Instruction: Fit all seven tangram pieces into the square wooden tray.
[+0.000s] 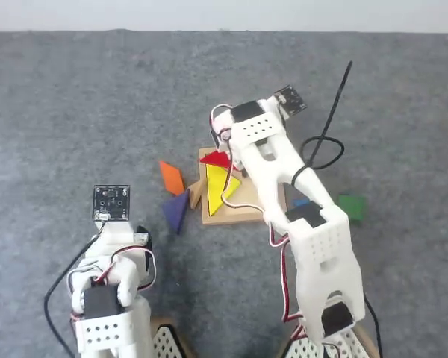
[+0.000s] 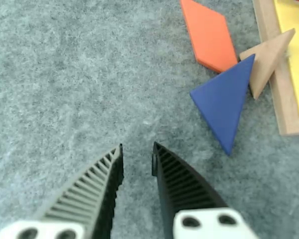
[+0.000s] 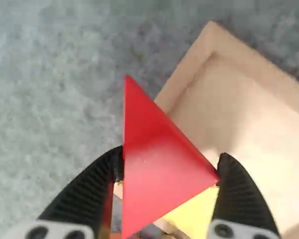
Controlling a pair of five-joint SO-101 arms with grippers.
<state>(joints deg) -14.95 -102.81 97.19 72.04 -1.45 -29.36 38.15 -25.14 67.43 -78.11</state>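
Observation:
My right gripper (image 3: 169, 172) is shut on a red triangle (image 3: 159, 159), held tilted over the far-left corner of the square wooden tray (image 3: 209, 35). In the high view the red triangle (image 1: 216, 158) hangs above the tray (image 1: 235, 214), where a yellow triangle (image 1: 218, 183) lies. Left of the tray on the carpet are an orange parallelogram (image 2: 209, 32), a dark blue triangle (image 2: 226, 99) and a wood-coloured triangle (image 2: 266, 57) leaning on the tray rim (image 2: 279, 99). My left gripper (image 2: 137, 149) stands narrowly open over bare carpet, short of the blue triangle, with nothing between its fingers.
A green piece (image 1: 351, 206) and a small blue piece (image 1: 302, 202) lie right of the tray, partly behind the right arm (image 1: 313, 231). The left arm (image 1: 112, 291) sits at the near left. Grey carpet covers the table.

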